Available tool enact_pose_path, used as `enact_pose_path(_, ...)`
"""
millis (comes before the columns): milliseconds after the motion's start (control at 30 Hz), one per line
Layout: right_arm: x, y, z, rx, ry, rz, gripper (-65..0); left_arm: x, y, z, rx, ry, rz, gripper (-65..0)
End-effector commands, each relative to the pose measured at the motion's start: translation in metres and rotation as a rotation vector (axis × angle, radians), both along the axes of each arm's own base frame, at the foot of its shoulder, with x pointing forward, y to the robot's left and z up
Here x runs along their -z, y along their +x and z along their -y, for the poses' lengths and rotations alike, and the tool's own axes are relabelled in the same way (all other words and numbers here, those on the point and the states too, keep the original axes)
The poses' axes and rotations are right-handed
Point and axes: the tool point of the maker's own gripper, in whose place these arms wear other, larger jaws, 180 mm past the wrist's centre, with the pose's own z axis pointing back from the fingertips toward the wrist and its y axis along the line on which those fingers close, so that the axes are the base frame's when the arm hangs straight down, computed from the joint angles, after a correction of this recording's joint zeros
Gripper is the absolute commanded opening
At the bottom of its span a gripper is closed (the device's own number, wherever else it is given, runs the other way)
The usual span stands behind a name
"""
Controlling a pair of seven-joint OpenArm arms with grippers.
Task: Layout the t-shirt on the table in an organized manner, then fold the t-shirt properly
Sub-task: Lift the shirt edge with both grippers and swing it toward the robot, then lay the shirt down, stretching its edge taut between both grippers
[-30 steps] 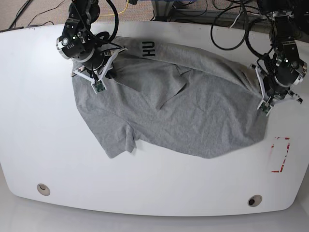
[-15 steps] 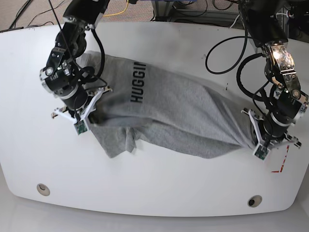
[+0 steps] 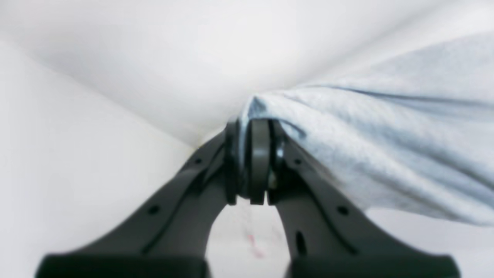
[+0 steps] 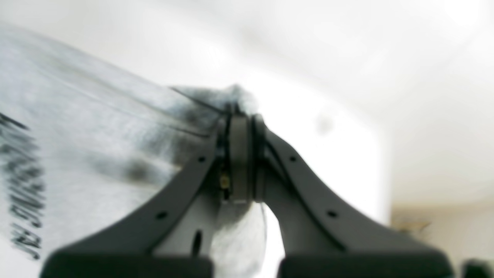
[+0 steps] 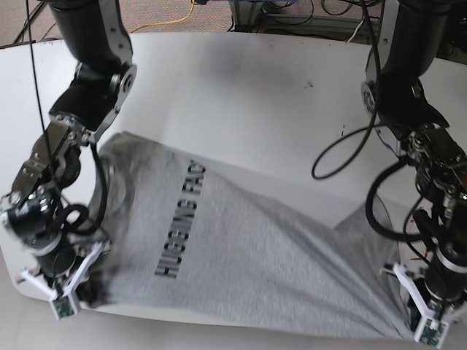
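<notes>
Both sets of fingers pinch the t-shirt (image 5: 241, 255), stretched print-up toward six o'clock above the table (image 5: 241, 95): laying-out step; next, I reckon, lower it flat.

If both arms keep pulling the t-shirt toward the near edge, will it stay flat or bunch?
Likely floppy: the t-shirt sags and creases between the right gripper and left gripper. It probably slides easily on the smooth table, though pinched corners may bunch.

Your right wrist view blurred the t-shirt (image 4: 77, 146) and its black lettering (image 4: 23, 193) beyond reading. In the base view, the fabric hid the table's (image 5: 241, 95) near edge.
</notes>
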Motion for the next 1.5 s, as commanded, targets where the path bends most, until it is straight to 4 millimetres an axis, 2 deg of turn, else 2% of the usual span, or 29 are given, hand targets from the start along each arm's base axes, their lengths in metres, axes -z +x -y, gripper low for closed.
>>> enact_pose_path(0,-0.068,0.012,0.018,0.031,-0.019,0.121,-65.0,-0.08,-0.007,-0.003,-0.028,0.002,0.178,-65.0)
enact_pose_path(33,-0.08,0.015,0.02,0.034,-0.025,0.136,-65.0,-0.095,-0.009,-0.003,-0.029,-0.001,0.209,-65.0)
enact_pose_path(67,-0.101,0.019,0.02,0.03,-0.038,0.165,-65.0,-0.115,-0.012,-0.004,-0.03,-0.009,0.252,-65.0)
enact_pose_path(167,-0.143,0.024,0.016,0.018,-0.076,0.224,-65.0,-0.157,-0.02,-0.004,-0.026,-0.021,0.34,-65.0)
enact_pose_path(267,-0.174,0.024,0.014,0.011,-0.105,0.27,-65.0,-0.192,-0.028,-0.005,-0.023,-0.029,0.407,-65.0)
enact_pose_path(333,-0.188,0.023,0.012,0.009,-0.115,0.294,-65.0,-0.205,-0.03,-0.006,-0.02,-0.035,0.426,-65.0)
enact_pose_path(400,-0.191,0.022,0.013,0.009,-0.119,0.3,-65.0,-0.212,-0.031,-0.004,-0.015,-0.028,0.437,-65.0)
enact_pose_path(500,-0.193,0.017,0.014,0.022,-0.128,0.302,-65.0,-0.212,-0.029,0.002,-0.006,-0.015,0.43,-65.0)
enact_pose_path(567,-0.191,0.014,0.015,0.029,-0.136,0.298,-65.0,-0.204,-0.025,0.003,-0.005,-0.01,0.409,-65.0)
enact_pose_path(633,-0.176,0.013,0.016,0.036,-0.143,0.27,-65.0,-0.19,-0.019,0.002,-0.004,-0.008,0.377,-65.0)
enact_pose_path(800,-0.139,0.0,0.018,0.059,-0.19,0.221,-65.0,-0.141,-0.002,0.002,-0.004,-0.006,0.263,-65.0)
enact_pose_path(900,-0.102,-0.015,0.026,0.085,-0.204,0.162,-65.0,-0.108,0.004,0.002,-0.007,0.001,0.192,-65.0)
enact_pose_path(1000,-0.059,-0.033,0.032,0.105,-0.213,0.091,-65.0,-0.065,0.006,0.002,-0.003,0.034,0.104,-65.0)
enact_pose_path(1167,0.03,-0.06,0.044,0.13,-0.169,-0.11,-65.0,0.006,0.005,0.005,0.017,0.086,-0.054,-65.0)
enact_pose_path(1233,0.071,-0.079,0.049,0.151,-0.126,-0.2,-65.0,0.042,0.0,0.005,0.023,0.103,-0.134,-65.0)
enact_pose_path(1267,0.082,-0.085,0.051,0.159,-0.115,-0.226,-65.0,0.054,-0.003,0.006,0.025,0.104,-0.16,-65.0)
enact_pose_path(1333,0.114,-0.104,0.054,0.174,-0.08,-0.294,-65.0,0.09,-0.011,0.006,0.031,0.103,-0.241,-65.0)
enact_pose_path(1467,0.163,-0.137,0.046,0.169,-0.02,-0.388,-65.0,0.151,-0.032,0.008,0.041,0.102,-0.384,-65.0)
